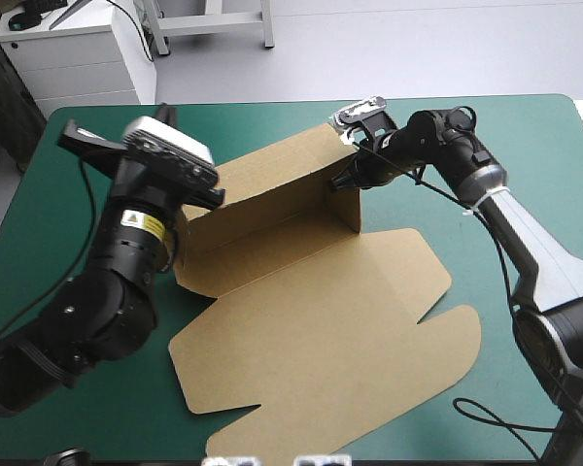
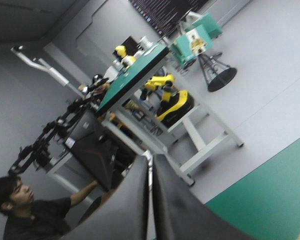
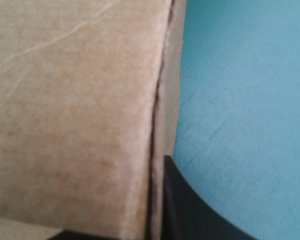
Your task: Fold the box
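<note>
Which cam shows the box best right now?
High view: the whole box, far walls raised, the rest flat. Right wrist view: only a close-up patch of board. Left wrist view: faces the room; no box I can make out.

This looks like a robotics lab. The left arm and the right arm are mounted at a table with a teal-green cover, which stands on a bare, pale grey floor. Ahead of the left gripper, across that open floor, is another workbench with a green top on a white frame. A white drawer cabinet stands beyond the table's far edge, behind the left arm.
</note>
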